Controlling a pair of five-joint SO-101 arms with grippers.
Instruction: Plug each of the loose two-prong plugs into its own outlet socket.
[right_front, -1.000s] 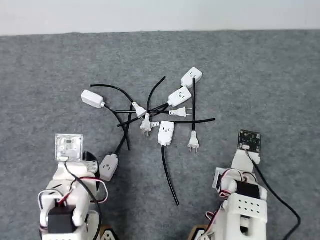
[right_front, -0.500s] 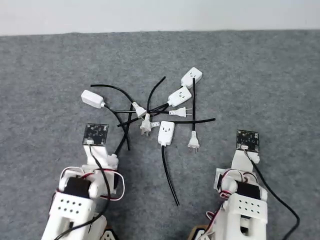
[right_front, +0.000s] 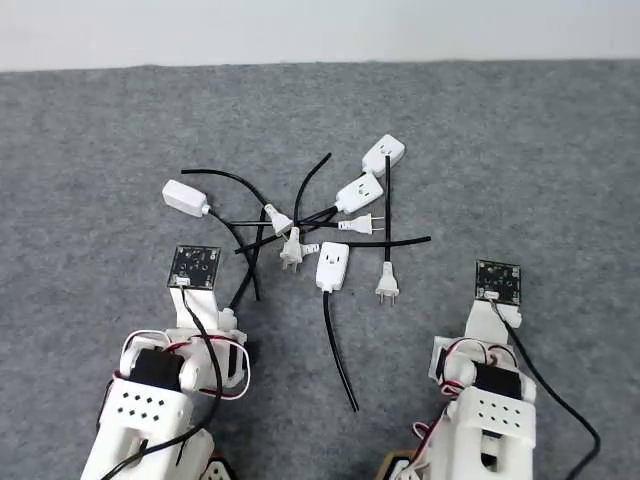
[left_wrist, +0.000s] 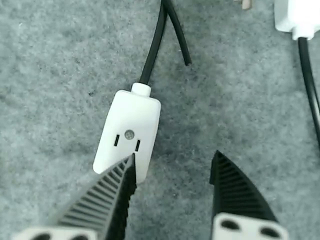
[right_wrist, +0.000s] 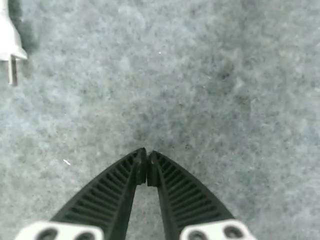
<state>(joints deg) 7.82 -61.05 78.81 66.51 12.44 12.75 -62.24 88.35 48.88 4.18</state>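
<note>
Since the left gripper (left_wrist: 174, 159) hangs spread over the near-left outlet socket (left_wrist: 127, 135), one tip at its edge, it looks lined up to grab it, right gripper (right_wrist: 146, 152) pressed together over bare grey carpet (right_front: 540, 150), loose plugs (right_front: 290, 248) tangled mid-scene, white wall (right_front: 320, 30) far.

Ahead of me on the tabletop (right_front: 540, 150), the tangle of plugs and sockets (right_front: 332, 265) lies between my two arms. One socket (left_wrist: 127, 137) lies apart at the near left, its edge under my left fingers (left_wrist: 117, 195). A loose plug (right_wrist: 9, 35) lies left of my right fingers (right_wrist: 125, 185).
</note>
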